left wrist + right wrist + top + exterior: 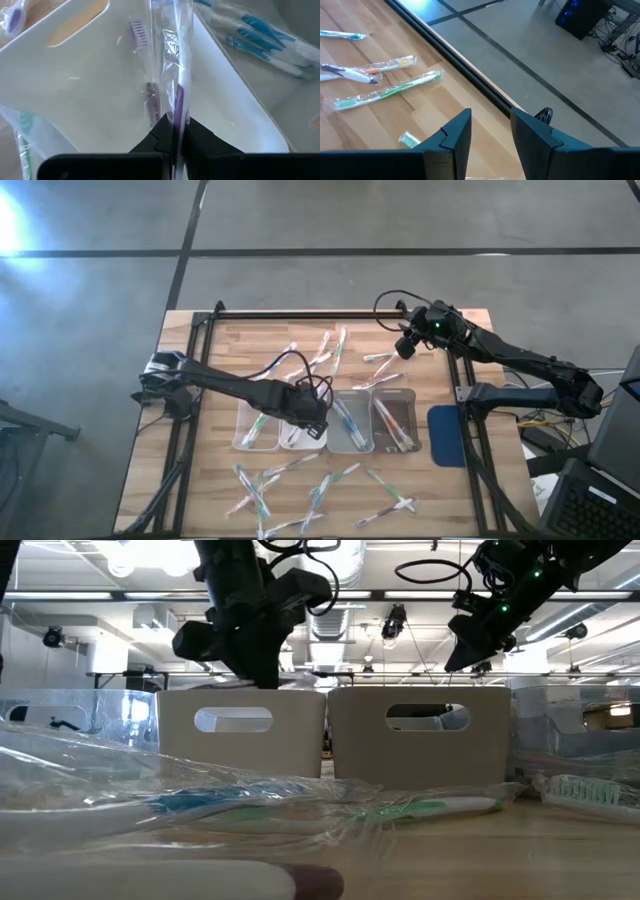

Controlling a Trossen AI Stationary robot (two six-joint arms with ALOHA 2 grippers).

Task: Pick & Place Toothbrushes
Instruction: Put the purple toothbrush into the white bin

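Several clear trays stand in a row mid-table. My left gripper [312, 423] hangs over the second tray from the left [297, 447], shut on a wrapped purple toothbrush [170, 55] whose far end may or may not touch the floor of the tray [90, 100]. A purple brush head [137, 33] shows on the tray's floor beside it. Blue toothbrushes [265, 35] lie in the tray to the right, a green one [24, 135] in the tray to the left. My right gripper [405, 346] waits open above the table's far right corner, nothing between its fingers [490, 131]. My left gripper pinches the wrapped purple toothbrush at its handle end [177, 107] between its two fingers. The fingers slant steeply down from above and point across the brush. It runs out sideways from the fingertips; whether its far end touches the floor I cannot tell.
Loose wrapped toothbrushes lie along the near edge [262, 490] [392, 498] and behind the trays [328, 348] [385, 92]. A blue pad [447, 436] lies right of the trays. A dark rail [330, 314] borders the far edge. In the low view, two white bins [410, 732] stand behind the toothbrushes [425, 808].
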